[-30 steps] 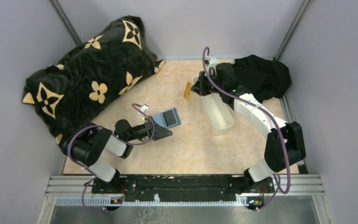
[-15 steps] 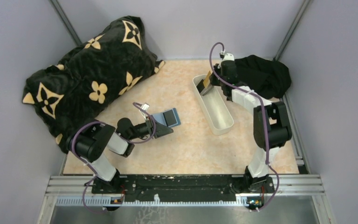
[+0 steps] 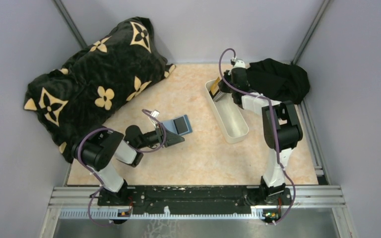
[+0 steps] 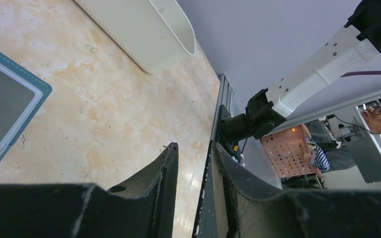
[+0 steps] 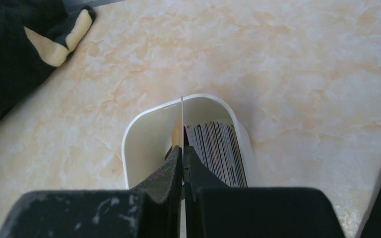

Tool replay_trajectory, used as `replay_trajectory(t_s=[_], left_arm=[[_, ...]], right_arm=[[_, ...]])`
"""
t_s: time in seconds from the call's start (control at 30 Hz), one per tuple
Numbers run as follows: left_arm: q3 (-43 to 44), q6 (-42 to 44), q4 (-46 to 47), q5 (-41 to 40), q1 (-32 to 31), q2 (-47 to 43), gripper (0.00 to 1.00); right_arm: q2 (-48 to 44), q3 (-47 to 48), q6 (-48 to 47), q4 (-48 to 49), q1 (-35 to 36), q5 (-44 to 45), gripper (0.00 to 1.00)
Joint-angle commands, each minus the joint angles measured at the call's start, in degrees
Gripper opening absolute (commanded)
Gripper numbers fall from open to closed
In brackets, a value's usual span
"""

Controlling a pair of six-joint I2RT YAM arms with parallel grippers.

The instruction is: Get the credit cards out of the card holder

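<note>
The card holder (image 3: 168,126) lies flat and open on the table (image 3: 198,158), left of centre. Its long axis runs left to right, with the right end angled slightly toward the far side. 1 dark grey card (image 3: 181,124) rests on its right half, with its short side toward the near edge.

The left gripper (image 4: 195,151) hovers well above the table at the holder's near edge. Its 2 fingers stand a narrow gap apart with only bare table showing between them. In the left wrist view the holder's teal corner lies off to the side of the fingers, not between them.

The long white tray (image 3: 235,141) lies right of centre. Its long axis runs from near-right to far-left.

The right gripper (image 5: 182,148) hangs over the tray's far end, clamped tight on 1 tan-gold card (image 5: 177,133). That card stands on edge and shows as a thin line in the right wrist view. Its long axis points straight out from the fingertips toward the tray's rounded end wall, and its tan face is turned left. Whether its tip touches the tray cannot be told.

Just right of it, a stack of dark cards (image 5: 217,148) stands on edge inside the tray, packed parallel to the held card.

A black cushion (image 3: 94,84) with gold flowers fills the far left. A black cloth (image 3: 280,79) is heaped at the far right.
</note>
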Motion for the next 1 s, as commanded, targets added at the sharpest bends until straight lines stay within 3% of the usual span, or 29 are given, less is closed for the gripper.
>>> replay_trajectory(t_s=[0.0, 0.2, 0.27, 0.37, 0.93, 0.97], left_arm=[[0.6, 0.5, 15.9, 0.7, 0.0, 1.1, 0.38], [-0.4, 1.8, 14.3, 0.7, 0.0, -1.4, 0.38], [-0.5, 2.1, 14.2, 0.7, 0.0, -1.7, 0.38], [-0.4, 1.9, 14.4, 1.0, 0.1, -1.3, 0.38], [0.7, 1.2, 15.9, 2.0, 0.0, 1.4, 0.37], [0.6, 1.2, 15.9, 2.0, 0.0, 1.4, 0.37]], right_arm=[[1.3, 1.3, 0.6, 5.0, 0.8, 0.1, 0.0], [1.7, 2.3, -1.7, 2.0, 3.0, 0.7, 0.01], [1.1, 2.3, -2.3, 1.5, 3.4, 0.4, 0.14], [0.2, 2.5, -3.1, 0.0, 3.5, 1.4, 0.27], [-5.9, 3.6, -7.3, -5.8, 3.2, 8.0, 0.28], [-5.7, 3.6, -7.3, -5.7, 3.2, 8.0, 0.24]])
